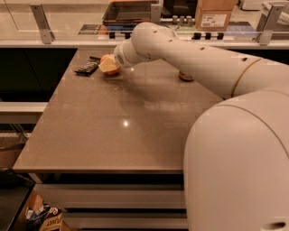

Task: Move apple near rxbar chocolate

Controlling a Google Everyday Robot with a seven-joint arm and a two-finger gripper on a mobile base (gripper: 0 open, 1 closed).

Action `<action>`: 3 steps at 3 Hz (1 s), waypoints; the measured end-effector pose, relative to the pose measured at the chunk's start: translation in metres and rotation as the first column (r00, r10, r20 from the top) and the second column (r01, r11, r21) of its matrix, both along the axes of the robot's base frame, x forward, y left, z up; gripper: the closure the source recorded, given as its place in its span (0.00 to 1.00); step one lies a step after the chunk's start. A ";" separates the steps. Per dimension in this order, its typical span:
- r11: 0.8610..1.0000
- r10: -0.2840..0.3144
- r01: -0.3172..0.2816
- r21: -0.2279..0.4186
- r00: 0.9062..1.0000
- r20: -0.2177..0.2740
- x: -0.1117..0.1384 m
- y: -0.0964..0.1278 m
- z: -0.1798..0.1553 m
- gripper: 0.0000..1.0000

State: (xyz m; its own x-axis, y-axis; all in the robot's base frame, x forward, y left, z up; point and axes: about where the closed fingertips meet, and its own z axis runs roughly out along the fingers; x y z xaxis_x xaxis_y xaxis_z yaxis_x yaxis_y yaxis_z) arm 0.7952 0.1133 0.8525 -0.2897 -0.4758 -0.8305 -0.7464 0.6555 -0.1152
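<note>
Apple (109,66) is at the far left part of the table (113,135), and you find it right at the tip of the gripper (113,63). The gripper comes to it from the right side, at the end of the long white arm (203,58) that reaches across the back of the table. The apple and the gripper overlap in your view, so they look in contact. Whether the claw is closed around the fruit or only stands against it, you cannot tell. You also cannot tell if the apple rests on the tabletop or is a little above it.

Just beside the apple, on its left, you see the rxbar chocolate (86,68). It lies flat near the far left corner of the table, close to the apple but not touching it.

Behind the arm, well apart to the right, a brown can (185,76) shows only its lower part. On the counter at the back stand a cardboard box (216,14) and a dark tray (131,10).
</note>
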 end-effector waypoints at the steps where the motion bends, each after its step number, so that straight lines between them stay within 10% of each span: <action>1: 1.000 0.003 -0.003 -0.001 1.000 -0.002 0.000 0.002 -0.002 0.59; 3: 1.000 0.008 -0.008 -0.002 1.000 -0.007 -0.001 0.006 -0.005 0.13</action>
